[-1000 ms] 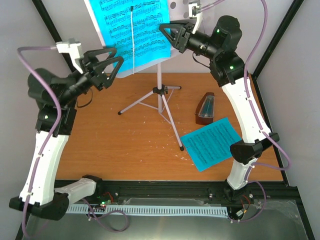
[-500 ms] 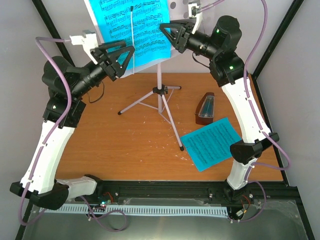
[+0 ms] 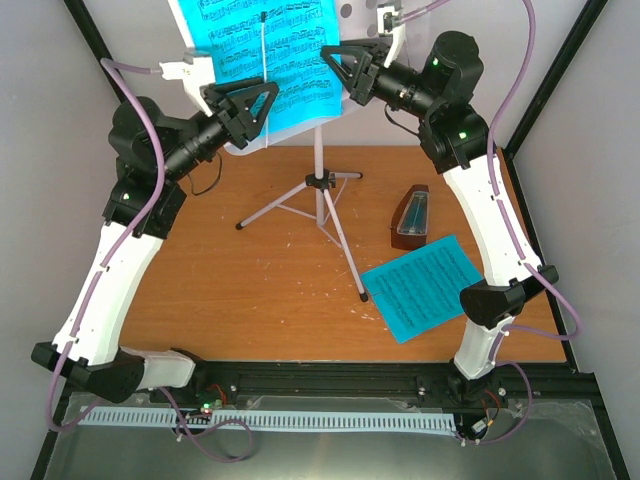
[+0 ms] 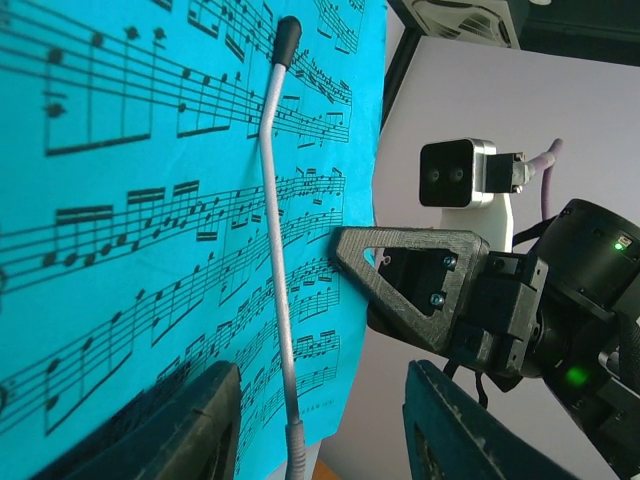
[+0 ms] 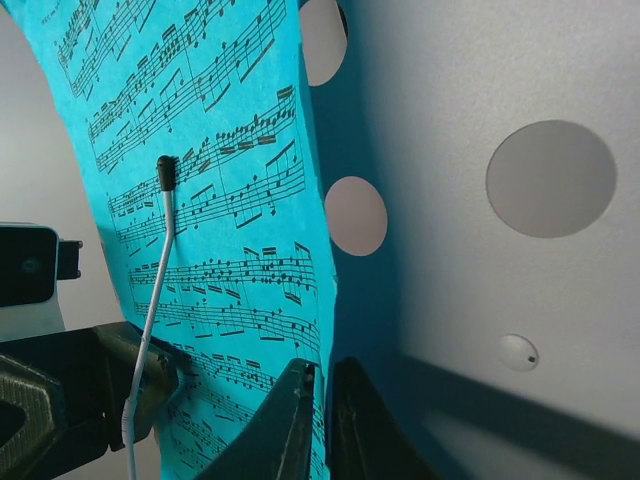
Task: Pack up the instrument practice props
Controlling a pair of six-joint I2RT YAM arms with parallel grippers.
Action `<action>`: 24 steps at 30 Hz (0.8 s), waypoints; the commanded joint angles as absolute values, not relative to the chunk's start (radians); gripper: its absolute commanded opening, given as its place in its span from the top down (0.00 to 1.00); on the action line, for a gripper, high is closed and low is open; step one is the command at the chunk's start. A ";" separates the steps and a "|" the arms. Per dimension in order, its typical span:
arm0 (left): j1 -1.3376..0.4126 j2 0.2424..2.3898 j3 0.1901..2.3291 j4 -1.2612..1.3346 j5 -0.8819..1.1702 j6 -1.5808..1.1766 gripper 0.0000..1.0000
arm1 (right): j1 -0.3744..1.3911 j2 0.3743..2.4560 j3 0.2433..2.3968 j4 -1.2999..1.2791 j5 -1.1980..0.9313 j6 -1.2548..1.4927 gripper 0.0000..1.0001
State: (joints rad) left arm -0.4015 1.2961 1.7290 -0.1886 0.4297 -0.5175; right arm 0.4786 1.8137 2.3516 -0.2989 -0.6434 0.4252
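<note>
Cyan sheet (image 3: 235,40) printed with black notes sits upright on the perforated desk (image 5: 480,300) of the music stand (image 3: 318,150), at the far middle of the table (image 3: 250,290). A thin wire page holder (image 4: 278,260) with a dark tip lies across the sheet's front. The stand's tripod legs are splayed on the wood.

Your right arm (image 3: 490,200) is raised high, elbow bent, wrist turned left toward the desk. The right gripper (image 5: 322,400) has its fingers drawn almost together. The sheet's right edge runs into the thin gap, so it reads as a pinch on the paper.

Your left arm (image 3: 110,260) is stretched up and forward, with the forearm angled right at the sheet's lower left. The left gripper (image 4: 320,430) is about half open, closing, and holds nothing. In the left wrist view the wire sits between its two fingers, touching neither, and the fingers are just short of the page. From above, the left gripper (image 3: 262,112) and the right gripper (image 3: 330,62) face each other across the sheet.

A second cyan sheet (image 3: 420,285) lies flat on the table, near right beside the right arm. The brown metronome (image 3: 410,220) stands just behind it, clear front facing up-camera, touching neither stand nor arm.
</note>
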 commanded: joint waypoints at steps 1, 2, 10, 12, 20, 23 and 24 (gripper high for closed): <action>-0.407 1.311 1.783 -0.190 0.413 -0.503 0.55 | 0.486 1.824 2.374 -0.296 -0.637 0.409 0.91; -0.407 1.313 1.784 -0.188 0.413 -0.505 0.56 | 0.485 1.825 2.373 -0.296 -0.636 0.407 0.92; -0.408 1.343 1.801 -0.184 0.422 -0.511 0.63 | 0.485 1.821 2.373 -0.307 -0.624 0.393 0.94; -0.409 1.348 1.805 -0.183 0.423 -0.512 0.65 | 0.485 1.819 2.374 -0.307 -0.624 0.394 0.95; -0.410 1.347 1.791 -0.170 0.424 -0.510 0.83 | 0.486 1.812 2.369 -0.309 -0.610 0.384 0.97; -0.409 1.344 1.788 -0.175 0.413 -0.496 0.91 | 0.485 1.803 2.351 -0.283 -0.601 0.394 0.97; -0.410 1.342 1.782 -0.174 0.409 -0.491 0.94 | 0.486 1.798 2.339 -0.270 -0.596 0.404 0.97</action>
